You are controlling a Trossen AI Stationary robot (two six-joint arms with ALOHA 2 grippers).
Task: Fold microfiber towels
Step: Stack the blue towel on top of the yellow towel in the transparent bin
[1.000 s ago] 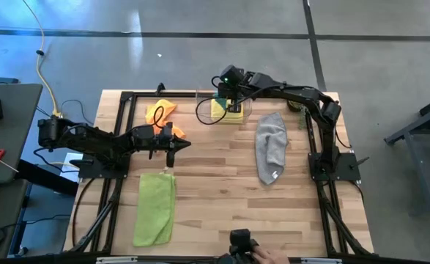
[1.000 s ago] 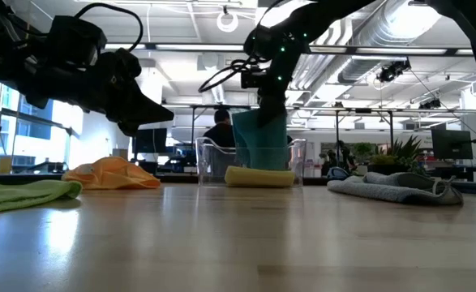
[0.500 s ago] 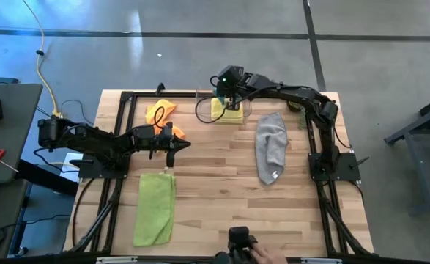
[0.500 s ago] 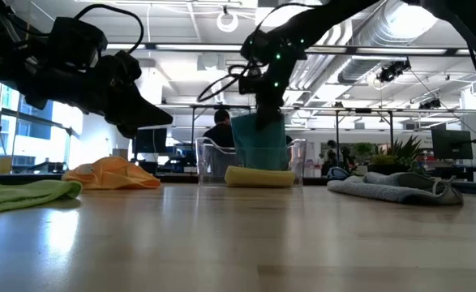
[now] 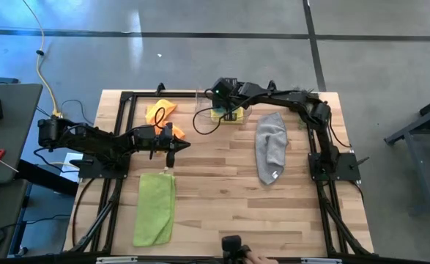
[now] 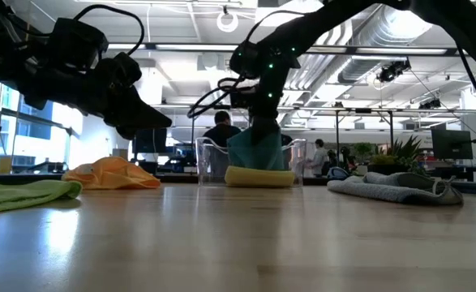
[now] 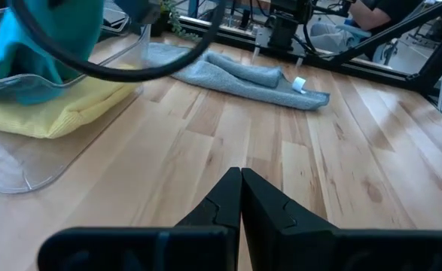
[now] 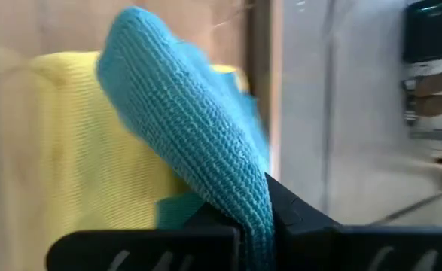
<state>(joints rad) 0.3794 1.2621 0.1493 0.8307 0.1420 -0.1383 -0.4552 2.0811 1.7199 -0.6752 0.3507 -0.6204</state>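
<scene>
Right gripper [image 8: 254, 207] pinching teal towel [image 8: 183, 120] over yellow towel [image 5: 225, 115] in clear bin [image 6: 296, 158], far bench edge. Lower flat, square edges, then release. Left gripper [image 7: 241, 197] pressed together, waiting mid-bench.

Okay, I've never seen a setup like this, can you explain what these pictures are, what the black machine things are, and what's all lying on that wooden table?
These are four camera views of one moment: one from above, one at table-top height, and one on each robot arm's wrist.

The black things are two robot arms, each ending in a two-finger gripper. They work at a wooden table.

The right gripper reaches over a clear plastic bin at the far edge. It is shut on a teal towel, seen close up in its wrist view, above a yellow towel in the bin.

The left gripper hangs shut above the table, holding nothing.

On the table lie an orange towel, crumpled; a lime green towel, folded long; and a grey towel, loosely laid.

The low view also shows people in the room behind.
</scene>
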